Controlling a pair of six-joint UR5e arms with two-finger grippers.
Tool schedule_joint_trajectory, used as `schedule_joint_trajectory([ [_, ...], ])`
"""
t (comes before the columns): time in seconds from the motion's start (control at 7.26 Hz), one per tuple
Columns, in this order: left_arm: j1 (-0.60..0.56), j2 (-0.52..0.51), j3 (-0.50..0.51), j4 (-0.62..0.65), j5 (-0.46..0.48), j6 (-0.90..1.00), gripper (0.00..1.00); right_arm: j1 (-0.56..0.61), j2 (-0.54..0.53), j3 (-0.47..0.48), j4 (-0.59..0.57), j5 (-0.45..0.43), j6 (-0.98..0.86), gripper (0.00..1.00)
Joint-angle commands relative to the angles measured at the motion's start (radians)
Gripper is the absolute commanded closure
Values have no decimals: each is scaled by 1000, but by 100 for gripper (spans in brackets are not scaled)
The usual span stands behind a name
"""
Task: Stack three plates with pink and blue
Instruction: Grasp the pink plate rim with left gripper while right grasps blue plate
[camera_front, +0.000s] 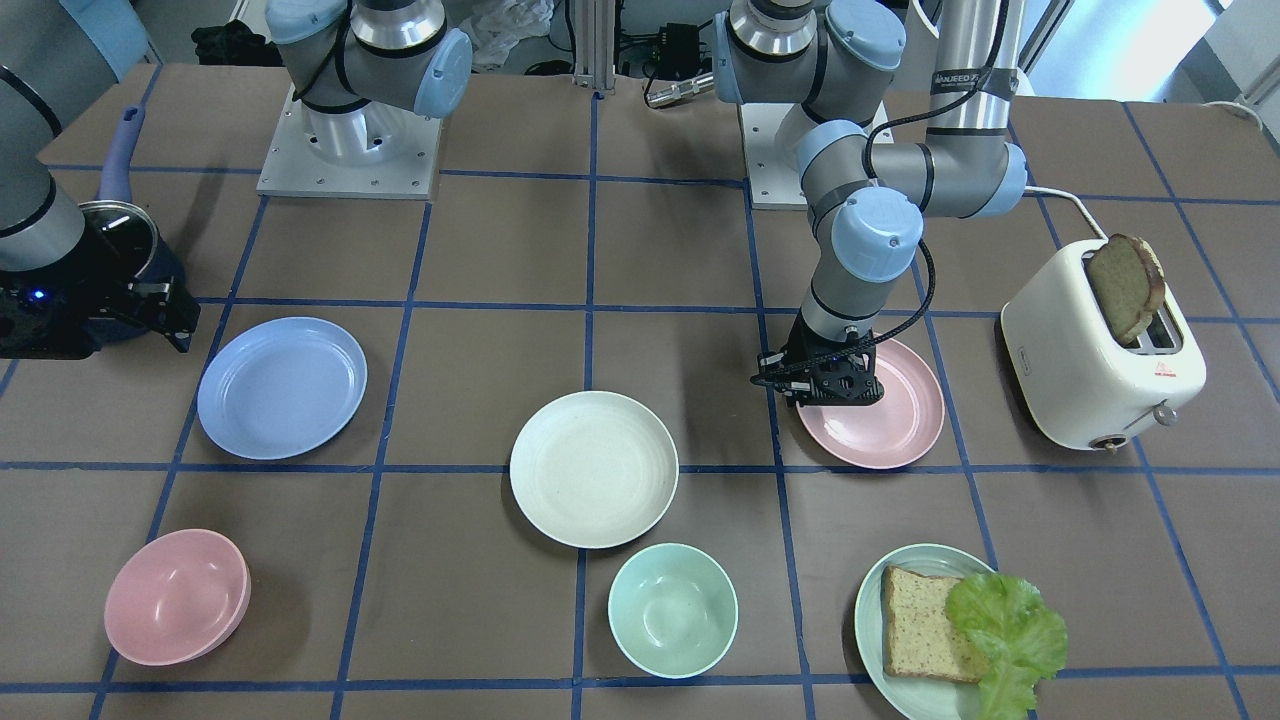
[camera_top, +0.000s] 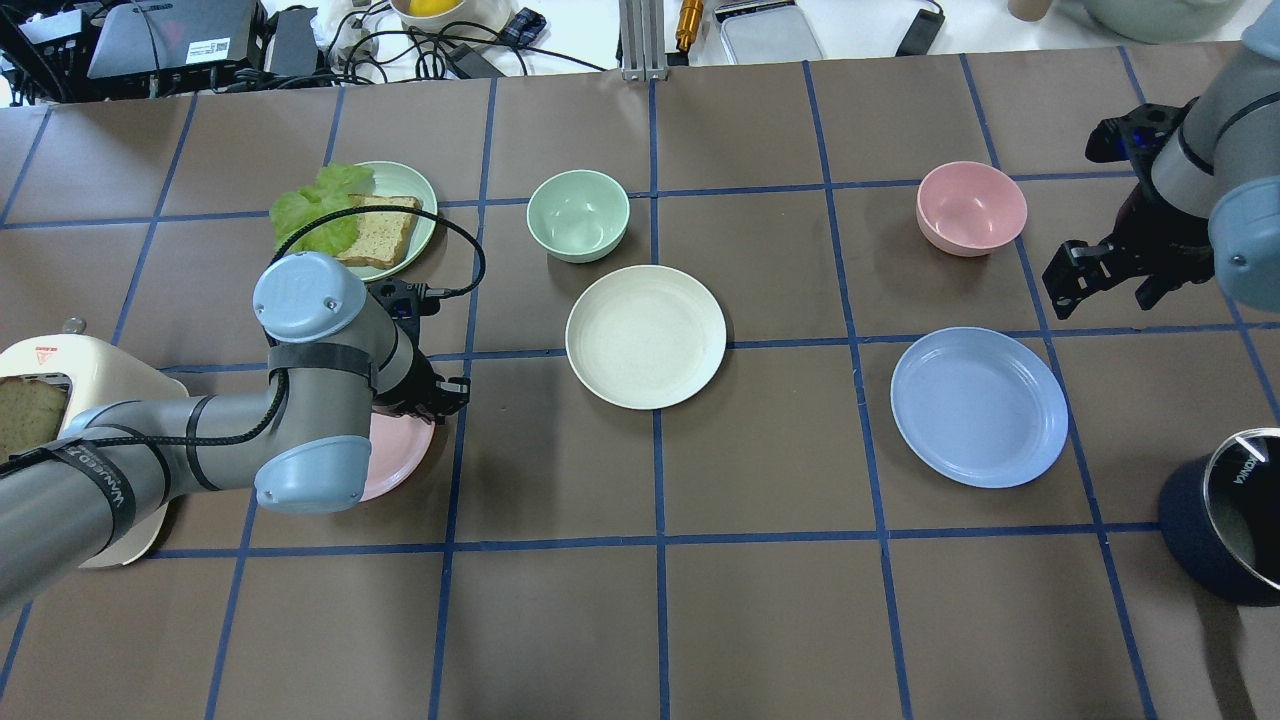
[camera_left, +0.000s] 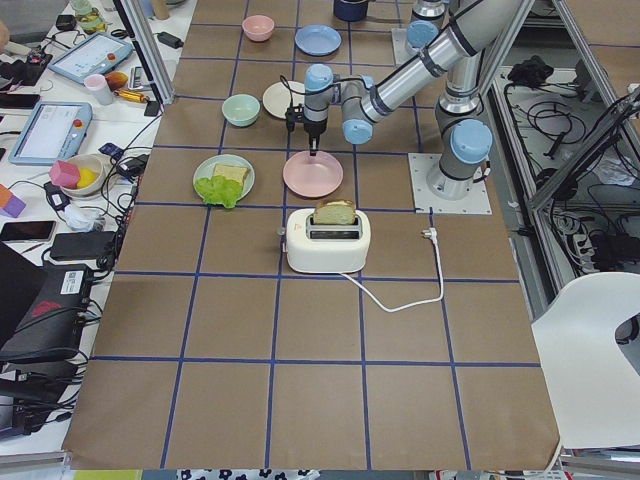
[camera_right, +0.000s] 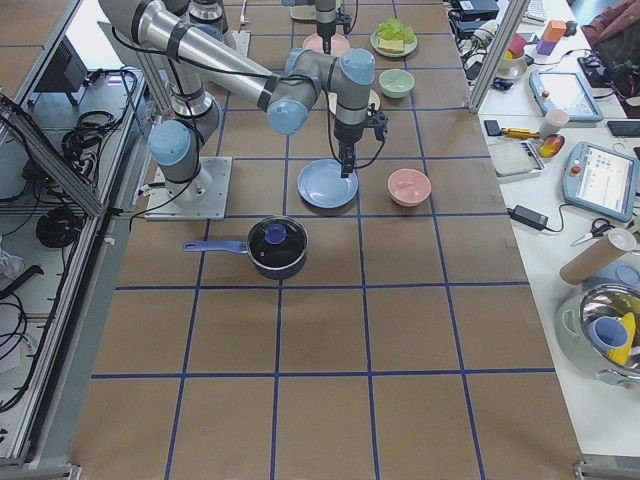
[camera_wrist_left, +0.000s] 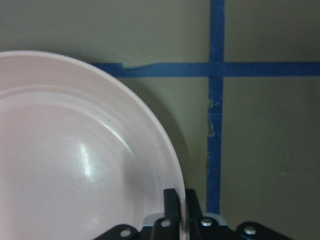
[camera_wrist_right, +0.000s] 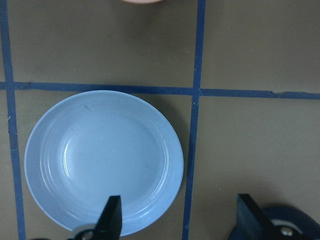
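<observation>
In the front-facing view the pink plate (camera_front: 885, 432) sits right of centre, the white plate (camera_front: 593, 468) in the middle and the blue plate (camera_front: 282, 388) left of centre, all three apart from one another.

The left gripper (camera_wrist_left: 181, 200) is clamped on the pink plate's rim. In its wrist view, at the bottom centre of the frame, one finger stands inside the rim and the other outside it. Whether the plate is off the table (camera_front: 500, 250) cannot be told. A line of blue tape (camera_wrist_left: 215, 150) runs just right of the outer finger.

Between the pink and white plates is a bare strip of table crossed by one tape line. The toaster (camera_front: 1100, 360) stands near the pink plate's right edge but does not touch it. The mint bowl (camera_front: 672, 610) sits just below the white plate's lower rim, and the bread plate (camera_front: 875, 610) lies at lower right, well below the pink one.

The right gripper (camera_wrist_right: 179, 200) hangs with its fingers spread wide and holds nothing. In its wrist view the left finger overlaps the blue plate's lower rim and the right finger is over the pot's edge past the tape line. The pot (camera_front: 130, 250) is at the left edge, above the blue plate. The pink bowl (camera_front: 178, 597) is at lower left, well apart from it.
</observation>
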Motion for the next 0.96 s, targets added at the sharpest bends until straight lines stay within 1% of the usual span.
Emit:
schedule_joint_trajectory([
  [0.0,-12,17,27,-10,2,-4,100,-49,-2,97,-107,2,-70,16],
  [0.28,-64,12,86,-33,3,-30,100,-68,1,162,-170,12,-80,16],
  [0.55,-106,2,271,-274,3,-101,100,-80,5,176,-183,18,-87,18],
  [0.83,-170,-40,433,-397,-1,-193,100,-82,15,176,-186,20,-107,22],
])
